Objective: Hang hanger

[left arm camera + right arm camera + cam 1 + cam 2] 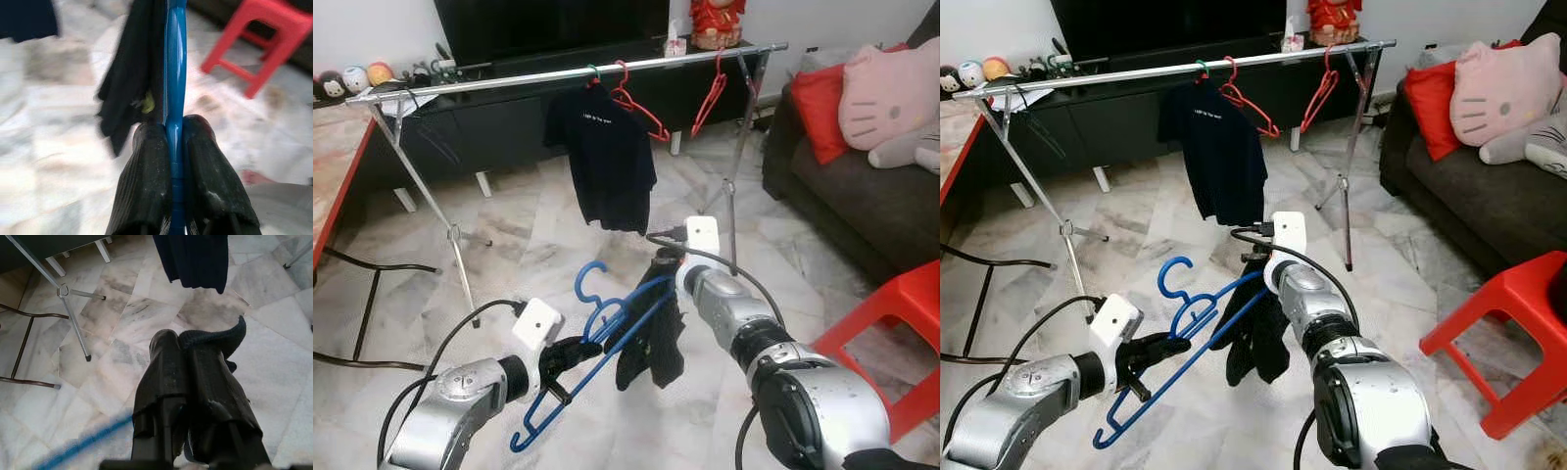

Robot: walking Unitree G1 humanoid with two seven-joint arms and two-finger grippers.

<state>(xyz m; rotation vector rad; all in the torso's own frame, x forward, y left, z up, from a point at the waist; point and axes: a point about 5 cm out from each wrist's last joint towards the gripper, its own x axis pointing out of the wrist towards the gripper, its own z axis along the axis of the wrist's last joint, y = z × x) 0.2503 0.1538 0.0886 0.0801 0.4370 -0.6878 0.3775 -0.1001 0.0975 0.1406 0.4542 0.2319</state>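
Note:
I hold a blue plastic hanger [607,338] low in front of me, tilted, its hook [588,282] pointing up. My left gripper [576,352] is shut on the hanger's lower bar, with both fingers [151,186] pressed against the blue bar [175,98]. A dark garment [651,338] hangs beside the hanger's upper end. My right gripper [664,269] is shut on the garment's top edge [215,340]. The metal clothes rail [558,76] stands ahead, carrying a navy T-shirt [605,157] and two red hangers [636,106].
A red plastic stool [891,328] stands close on my right, and a dark sofa [862,186] with red and pink cushions lies beyond it. A black TV cabinet [509,108] runs behind the rail. A red-edged table [333,166] and cables are on my left.

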